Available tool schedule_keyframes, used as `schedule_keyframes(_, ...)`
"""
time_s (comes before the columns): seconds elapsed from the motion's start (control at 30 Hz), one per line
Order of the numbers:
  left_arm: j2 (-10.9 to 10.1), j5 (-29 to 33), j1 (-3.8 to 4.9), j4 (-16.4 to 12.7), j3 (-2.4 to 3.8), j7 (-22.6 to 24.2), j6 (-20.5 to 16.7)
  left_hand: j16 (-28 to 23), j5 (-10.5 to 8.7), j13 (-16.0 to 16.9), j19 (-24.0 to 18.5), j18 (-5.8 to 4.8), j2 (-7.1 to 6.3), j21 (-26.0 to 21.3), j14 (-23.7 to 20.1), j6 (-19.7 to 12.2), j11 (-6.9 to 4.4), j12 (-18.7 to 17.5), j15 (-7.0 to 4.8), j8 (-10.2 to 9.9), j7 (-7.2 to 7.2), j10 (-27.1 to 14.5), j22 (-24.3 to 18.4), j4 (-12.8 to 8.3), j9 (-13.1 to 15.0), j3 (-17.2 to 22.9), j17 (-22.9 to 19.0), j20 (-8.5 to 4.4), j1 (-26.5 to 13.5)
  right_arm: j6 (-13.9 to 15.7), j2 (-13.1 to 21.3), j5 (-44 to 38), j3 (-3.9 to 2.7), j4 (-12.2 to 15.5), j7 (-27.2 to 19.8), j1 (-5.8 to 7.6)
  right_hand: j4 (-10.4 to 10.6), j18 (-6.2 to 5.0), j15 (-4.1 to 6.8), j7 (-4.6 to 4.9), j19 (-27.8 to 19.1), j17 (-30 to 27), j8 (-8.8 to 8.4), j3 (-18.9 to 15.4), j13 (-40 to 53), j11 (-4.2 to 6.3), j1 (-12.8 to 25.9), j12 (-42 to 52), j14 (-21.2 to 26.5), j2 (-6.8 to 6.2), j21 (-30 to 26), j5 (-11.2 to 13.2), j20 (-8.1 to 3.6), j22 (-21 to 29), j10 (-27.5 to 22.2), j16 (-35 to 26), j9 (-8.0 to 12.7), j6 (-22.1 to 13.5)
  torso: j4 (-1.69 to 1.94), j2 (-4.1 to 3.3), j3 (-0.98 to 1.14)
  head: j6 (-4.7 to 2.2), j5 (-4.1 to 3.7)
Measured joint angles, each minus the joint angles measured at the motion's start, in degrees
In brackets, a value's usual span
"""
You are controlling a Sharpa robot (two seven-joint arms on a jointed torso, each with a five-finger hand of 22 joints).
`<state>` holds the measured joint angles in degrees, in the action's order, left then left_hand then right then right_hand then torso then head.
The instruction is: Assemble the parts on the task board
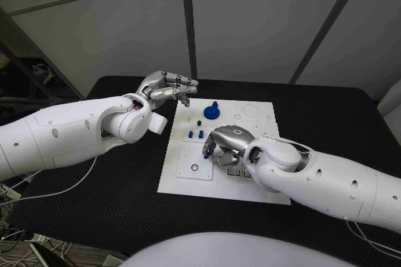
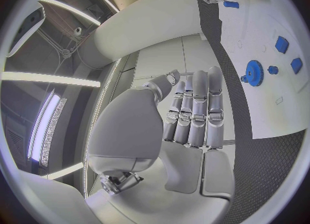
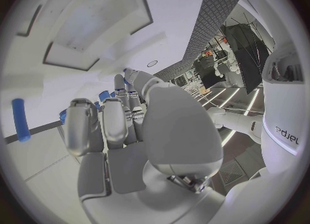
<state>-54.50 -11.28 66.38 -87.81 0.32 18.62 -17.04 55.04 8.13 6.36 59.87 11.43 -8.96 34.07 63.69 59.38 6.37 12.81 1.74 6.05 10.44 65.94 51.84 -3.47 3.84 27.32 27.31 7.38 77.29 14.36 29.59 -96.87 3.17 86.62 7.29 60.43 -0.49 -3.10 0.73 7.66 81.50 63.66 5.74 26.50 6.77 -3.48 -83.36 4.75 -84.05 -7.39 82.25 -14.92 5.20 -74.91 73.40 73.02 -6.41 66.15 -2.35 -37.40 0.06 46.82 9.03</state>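
Task board (image 1: 259, 113) lain on black table (image 1: 100, 220) — blue gear (image 1: 212, 111) at 12 o'clock. Left hand (image 1: 167, 87) released, raised; blue part (image 1: 207, 156) pinched by right hand (image 1: 227, 144).

The white task board (image 1: 259, 113) lies in the middle of the black table (image 1: 100, 203). The left hand (image 1: 167, 87) hangs above the table just off the board's far left corner, fingers loosely curled with nothing in them. The right hand (image 1: 227, 144) is down over the middle of the board, fingers closed on a small blue part (image 1: 207, 155). Farther up the board stand a blue gear (image 1: 212, 111) and a few small blue pegs (image 1: 196, 134).
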Motion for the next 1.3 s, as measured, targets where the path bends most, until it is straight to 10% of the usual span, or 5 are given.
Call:
schedule_keyframes(0.53, 0.0, 0.0, 0.00, 0.0, 0.00, 0.0, 0.0, 0.0, 0.00, 0.0, 0.0, 0.00, 0.00, 0.0, 0.0, 0.0, 0.00, 0.0, 0.00, 0.0, 0.00, 0.0, 0.0, 0.0, 0.0, 0.0, 0.0, 0.00, 0.0, -0.8, -0.9, -0.3, 0.28, -0.5, 0.2, 0.00, -0.2, -0.01, 0.00, 0.23, 0.0, -0.3, 0.02, -0.2, 0.1, -0.01, 0.3, -0.3, 0.0, 0.32, 0.0, 0.0, 0.00, 0.0, 0.0, 0.0, 0.1, -0.3, 0.01, -0.03, 0.00, 0.06, 0.05)
schedule_keyframes(0.87, 0.1, 0.0, 0.01, 0.1, 0.00, -0.1, 0.2, 0.0, 0.00, 0.0, 0.0, 0.01, 0.00, 0.0, 0.0, 0.0, 0.00, 0.0, 0.00, 0.0, 0.00, 0.0, 0.0, 0.0, 0.0, 0.0, 0.0, 0.00, 0.0, -1.3, -0.9, -0.4, 0.26, -0.7, 0.5, 0.08, 0.0, 0.00, -1.51, 2.11, -1.9, -1.2, -1.98, -0.6, -1.6, -2.24, 2.6, -1.0, 0.0, -0.91, -1.7, -0.3, 1.65, 0.0, -8.5, 0.0, 0.9, -5.5, 0.01, 0.01, 0.00, 0.06, 0.05)
schedule_keyframes(1.3, 0.0, 0.0, 0.01, 0.1, 0.00, -0.2, 0.5, 0.0, 0.00, 0.1, 0.0, 0.00, 0.00, 0.0, 0.0, -0.2, -0.21, 0.2, 0.00, 0.0, 0.21, -0.2, -0.1, -0.2, 0.0, -0.2, -0.1, 0.00, 0.0, -0.6, 0.2, -0.8, 0.47, 0.4, 0.7, -0.16, -0.1, -0.93, -1.86, 1.69, -5.3, -3.1, -1.98, -0.8, -2.3, -3.28, 2.9, -0.8, 0.2, -1.27, -4.7, -0.3, 2.26, 0.6, -12.9, -0.8, 1.7, -9.2, -0.03, 0.03, 0.05, -0.18, 0.01)
